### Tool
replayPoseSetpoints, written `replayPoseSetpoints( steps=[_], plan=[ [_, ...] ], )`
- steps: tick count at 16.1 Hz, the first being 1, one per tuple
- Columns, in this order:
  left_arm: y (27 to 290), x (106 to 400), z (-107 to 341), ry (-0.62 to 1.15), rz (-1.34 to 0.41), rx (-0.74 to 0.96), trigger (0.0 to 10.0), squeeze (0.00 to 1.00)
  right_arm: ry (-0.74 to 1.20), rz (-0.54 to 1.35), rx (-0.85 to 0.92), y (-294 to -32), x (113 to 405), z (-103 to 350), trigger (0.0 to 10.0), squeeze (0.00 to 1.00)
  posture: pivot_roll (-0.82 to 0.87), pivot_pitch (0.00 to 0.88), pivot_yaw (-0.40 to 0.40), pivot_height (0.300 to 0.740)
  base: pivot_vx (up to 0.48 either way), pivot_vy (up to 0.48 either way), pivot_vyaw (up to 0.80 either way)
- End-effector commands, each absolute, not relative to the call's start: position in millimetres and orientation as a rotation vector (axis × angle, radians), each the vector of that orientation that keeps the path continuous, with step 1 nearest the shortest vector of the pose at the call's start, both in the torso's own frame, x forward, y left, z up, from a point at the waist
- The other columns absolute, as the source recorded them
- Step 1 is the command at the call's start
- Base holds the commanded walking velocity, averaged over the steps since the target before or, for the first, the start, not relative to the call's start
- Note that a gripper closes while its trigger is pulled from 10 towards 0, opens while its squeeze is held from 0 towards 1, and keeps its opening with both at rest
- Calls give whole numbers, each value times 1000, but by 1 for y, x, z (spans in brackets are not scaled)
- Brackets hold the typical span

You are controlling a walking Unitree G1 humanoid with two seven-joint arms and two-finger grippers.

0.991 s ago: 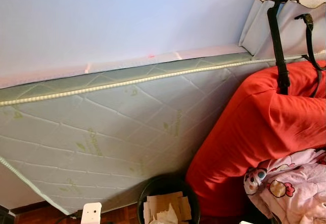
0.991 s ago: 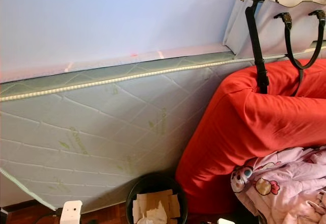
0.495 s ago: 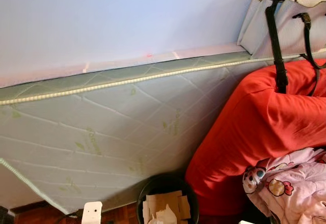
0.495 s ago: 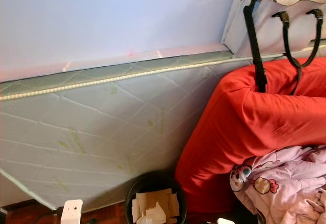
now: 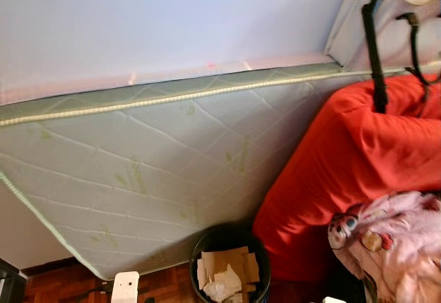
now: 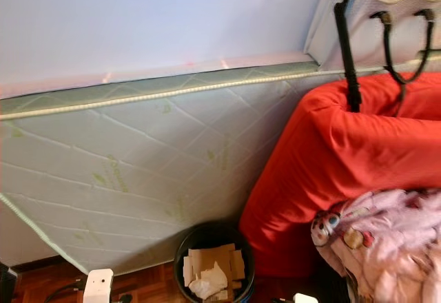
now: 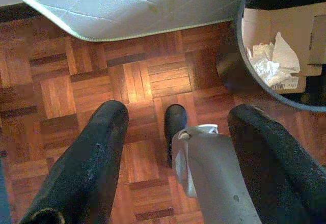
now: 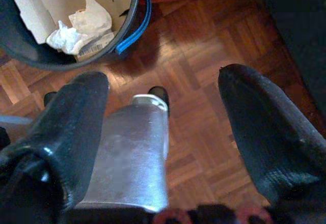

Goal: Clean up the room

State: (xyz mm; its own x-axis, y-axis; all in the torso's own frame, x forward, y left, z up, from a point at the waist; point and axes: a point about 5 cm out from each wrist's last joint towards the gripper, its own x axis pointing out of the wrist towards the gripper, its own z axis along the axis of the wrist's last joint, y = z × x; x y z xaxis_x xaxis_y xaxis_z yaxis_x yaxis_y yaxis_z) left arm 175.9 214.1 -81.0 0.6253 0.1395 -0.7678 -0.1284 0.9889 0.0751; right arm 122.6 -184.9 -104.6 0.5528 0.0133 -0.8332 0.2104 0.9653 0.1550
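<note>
On the wood-block floor (image 7: 66,81), at the foot of a quilted mattress (image 5: 138,158) leaning on its long edge against a pale wall (image 5: 165,21), stands a round black bin (image 5: 229,265). The bin holds flattened cardboard (image 5: 227,267) and crumpled white paper (image 5: 222,289). Just beside the bin, to the robot's right, a large red cushion (image 5: 344,172) touches the mattress face. A pale handbag (image 5: 386,24) with black straps rests at the cushion's top edge. A pink printed blanket (image 5: 393,248) lies against the cushion's lower front. A small white part of the robot's left gripper shows near the mattress's lower corner. The left gripper (image 7: 178,152) hangs above the floor with its fingers spread apart and nothing between them; the bin rim lies close by. The right gripper (image 8: 163,132) is likewise spread wide and empty, above the floor next to the bin.
</note>
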Motion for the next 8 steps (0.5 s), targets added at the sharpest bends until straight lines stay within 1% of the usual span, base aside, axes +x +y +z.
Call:
replayPoseSetpoints(
  steps=[1,3,8],
  plan=[
    [213,173,-83,903,146,25,10000,0,986,-120,238,-187,122,-105,10000,0,73,0,-45,740,-270,0,0],
    [213,173,-83,902,142,28,10000,0,986,-102,232,-186,123,-104,10000,0,62,0,-41,740,-270,0,0],
    [212,172,-84,909,134,40,10000,0,993,-104,230,-186,122,-105,10000,0,62,0,-36,740,0,0,0]
  ],
)
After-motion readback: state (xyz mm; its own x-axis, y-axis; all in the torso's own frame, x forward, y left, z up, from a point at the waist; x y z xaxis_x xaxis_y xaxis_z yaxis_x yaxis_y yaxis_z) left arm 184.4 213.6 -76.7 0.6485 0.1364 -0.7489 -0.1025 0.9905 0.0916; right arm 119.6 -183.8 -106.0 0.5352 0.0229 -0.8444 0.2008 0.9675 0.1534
